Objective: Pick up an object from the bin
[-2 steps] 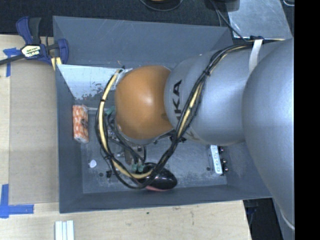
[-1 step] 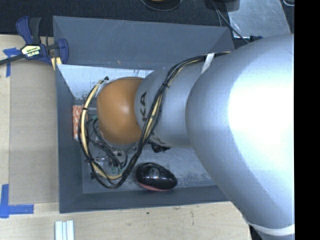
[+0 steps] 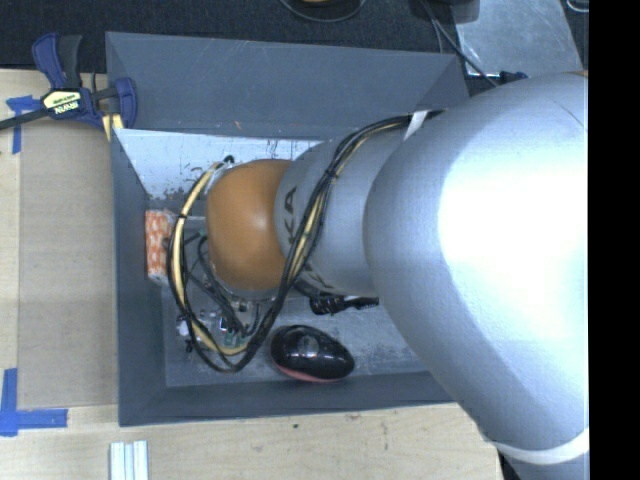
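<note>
While the arm [image 3: 480,268] and its orange cover [image 3: 240,228] hide most of the bin [image 3: 135,368], you can see the gripper [image 3: 225,330] low over the floor at lower left. Whether its grip is spread or pressed together you cannot tell. Nearest it, just to its right by the bottom wall, lies a black mouse [image 3: 313,353] with a red edge. It looks light, stiff and smooth, probably slippery on its domed back, so take it across the narrow sides. An orange speckled block [image 3: 157,243] lies by the left wall and looks softer.
</note>
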`<action>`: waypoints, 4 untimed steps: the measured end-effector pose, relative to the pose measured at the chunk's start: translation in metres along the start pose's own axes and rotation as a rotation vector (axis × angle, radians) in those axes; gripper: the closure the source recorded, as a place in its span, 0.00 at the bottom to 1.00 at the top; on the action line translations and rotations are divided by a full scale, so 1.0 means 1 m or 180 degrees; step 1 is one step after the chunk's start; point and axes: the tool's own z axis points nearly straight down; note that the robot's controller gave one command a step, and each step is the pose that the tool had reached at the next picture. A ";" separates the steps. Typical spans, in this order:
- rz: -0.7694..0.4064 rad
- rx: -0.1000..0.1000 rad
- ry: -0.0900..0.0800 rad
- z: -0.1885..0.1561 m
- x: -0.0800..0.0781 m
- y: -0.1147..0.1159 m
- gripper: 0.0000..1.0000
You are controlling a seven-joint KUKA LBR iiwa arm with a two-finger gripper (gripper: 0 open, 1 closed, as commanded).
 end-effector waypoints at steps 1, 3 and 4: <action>-0.1271 0.0004 0.0021 -0.072 0.005 -0.004 0.00; -0.1407 -0.0002 0.0005 -0.097 -0.016 -0.056 0.00; -0.0890 -0.0007 -0.0007 -0.097 -0.057 -0.029 0.00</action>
